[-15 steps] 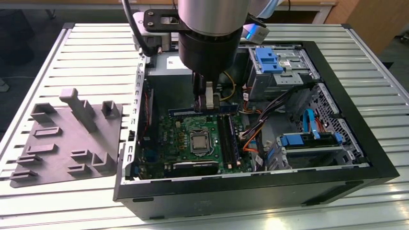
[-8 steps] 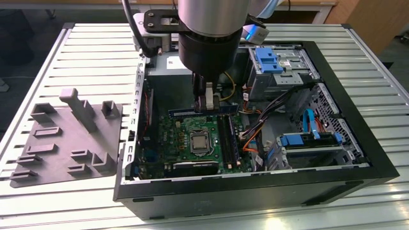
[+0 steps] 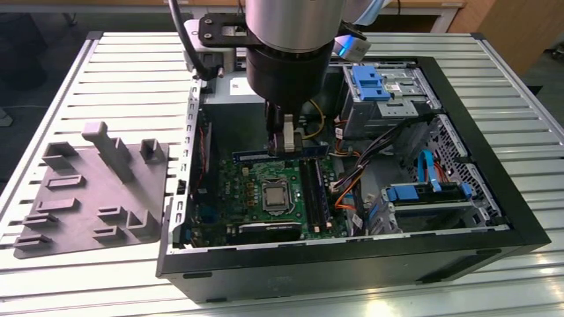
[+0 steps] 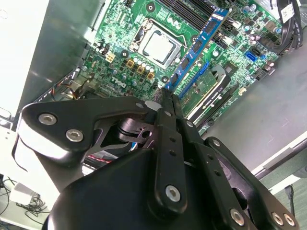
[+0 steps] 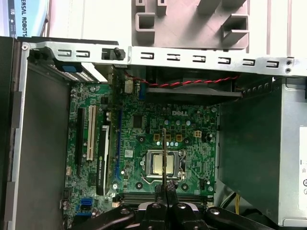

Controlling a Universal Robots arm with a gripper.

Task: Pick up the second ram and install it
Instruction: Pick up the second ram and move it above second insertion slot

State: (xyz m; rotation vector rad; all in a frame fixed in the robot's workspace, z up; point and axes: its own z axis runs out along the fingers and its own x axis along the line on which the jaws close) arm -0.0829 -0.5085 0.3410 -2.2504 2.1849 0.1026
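Gripper (image 4: 166, 96) — apparently around second ram (image 4: 198, 44)

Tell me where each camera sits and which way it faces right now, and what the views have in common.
Exterior view: off the arm, high up, looking down into the open computer case; the arm and gripper show.
Second wrist view: on the arm, looking slantwise past the gripper's linkage at the second ram and motherboard.
First wrist view: on the arm, looking straight down the gripper at the motherboard; ram edge-on.
Shared: all show the gripper shut on the ram.
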